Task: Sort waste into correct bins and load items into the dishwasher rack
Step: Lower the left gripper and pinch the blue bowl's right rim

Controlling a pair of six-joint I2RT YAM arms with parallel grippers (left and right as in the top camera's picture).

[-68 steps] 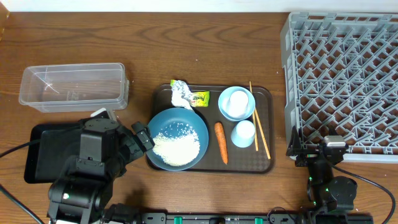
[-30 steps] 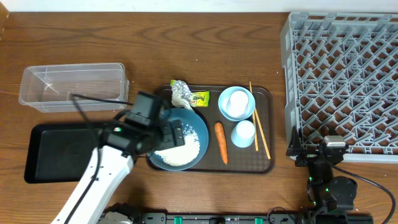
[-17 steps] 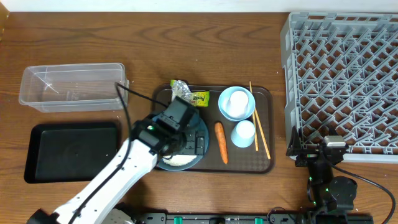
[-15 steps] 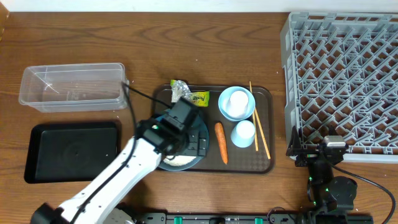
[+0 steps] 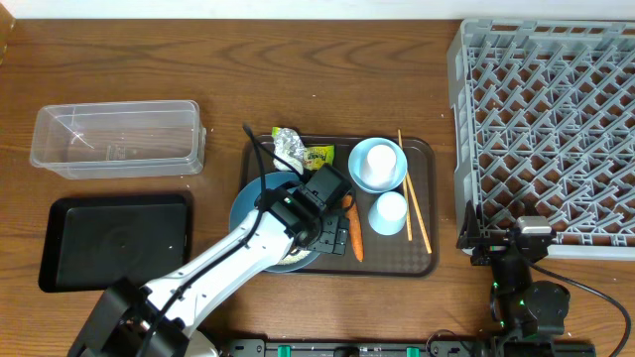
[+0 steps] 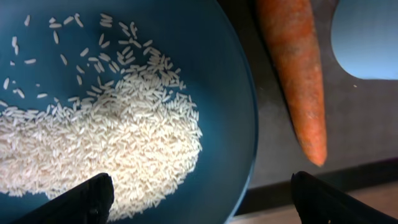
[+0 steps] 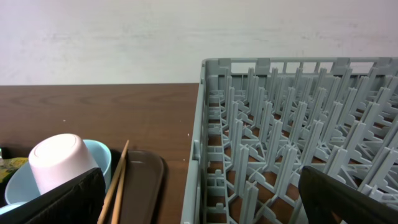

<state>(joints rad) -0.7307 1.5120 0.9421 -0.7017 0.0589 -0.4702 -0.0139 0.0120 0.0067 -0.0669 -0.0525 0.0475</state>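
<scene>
A clear tub [image 5: 117,139] and black tray [image 5: 114,241] sit at the left of the table [image 5: 298,79]. On the brown serving tray [image 5: 422,260], the left end effector [image 6: 202,202] hangs released, its jaws spread wide over the right rim of the dark-blue bowl [image 5: 253,198], above the rice [image 6: 93,143] and beside the carrot [image 6: 295,74]. The wrapper [image 5: 289,147] and packet [image 5: 319,156] lie behind the bowl. To its right are the light-blue bowl [image 5: 377,164], a cup [image 5: 389,212] and the chopsticks [image 5: 414,203]. The right end effector [image 7: 202,202], released and empty, sits by the grey rack [image 5: 551,119].

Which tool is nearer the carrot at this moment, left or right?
Left. The left tool hangs open over the dark-blue bowl rim, right beside the carrot; the right tool sits open off the tray, at the rack near corner.
</scene>
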